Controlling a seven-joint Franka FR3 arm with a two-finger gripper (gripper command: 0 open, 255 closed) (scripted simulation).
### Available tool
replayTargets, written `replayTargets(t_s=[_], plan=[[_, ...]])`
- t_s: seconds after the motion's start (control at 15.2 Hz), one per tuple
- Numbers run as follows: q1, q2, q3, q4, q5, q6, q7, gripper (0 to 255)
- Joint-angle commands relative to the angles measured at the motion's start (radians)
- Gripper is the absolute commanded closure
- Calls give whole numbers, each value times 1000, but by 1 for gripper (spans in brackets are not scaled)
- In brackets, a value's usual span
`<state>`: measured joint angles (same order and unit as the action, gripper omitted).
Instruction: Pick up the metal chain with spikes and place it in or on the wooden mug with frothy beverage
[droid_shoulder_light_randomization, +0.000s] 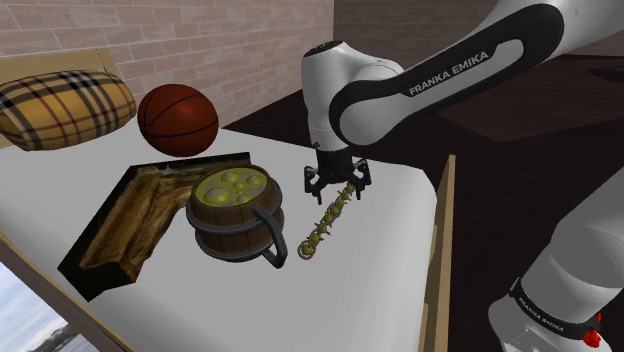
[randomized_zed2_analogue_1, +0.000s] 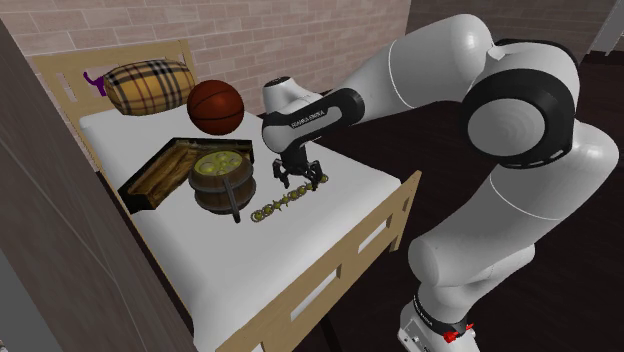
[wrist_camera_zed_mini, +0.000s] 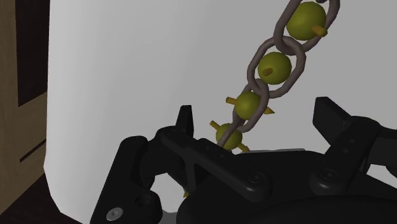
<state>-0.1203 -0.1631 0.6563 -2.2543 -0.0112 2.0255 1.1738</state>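
Over end of spiked chain (wrist_camera_zed_mini: 270, 67), my gripper (wrist_camera_zed_mini: 257, 119) spread, straddling last link, nothing clasped. Risk, as I judge: end-grab lets chain swing, spikes snag wooden mug (droid_shoulder_light_randomization: 235, 212) rim.

A plaid pillow (droid_shoulder_light_randomization: 65, 108), basketball (droid_shoulder_light_randomization: 177, 118) and brown tray (droid_shoulder_light_randomization: 140, 210) lie on the bed (droid_shoulder_light_randomization: 380, 260).

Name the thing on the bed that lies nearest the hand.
The spiked chain: one end lies right below the open hand, while the wooden mug, basketball, tray and plaid pillow all sit farther off toward the shoulder view's left.
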Motion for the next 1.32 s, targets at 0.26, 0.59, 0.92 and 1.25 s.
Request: replayTargets(t_s=[0.26,0.59,0.92,1.25], plan=[[0,0,0,0,0,0,0,255],[-1,1,-1,1,-1,0,-1,255],[2,-25,-9,34,14,-54,-16,255],[3,-51,-19,81,27,-121,-33,255]])
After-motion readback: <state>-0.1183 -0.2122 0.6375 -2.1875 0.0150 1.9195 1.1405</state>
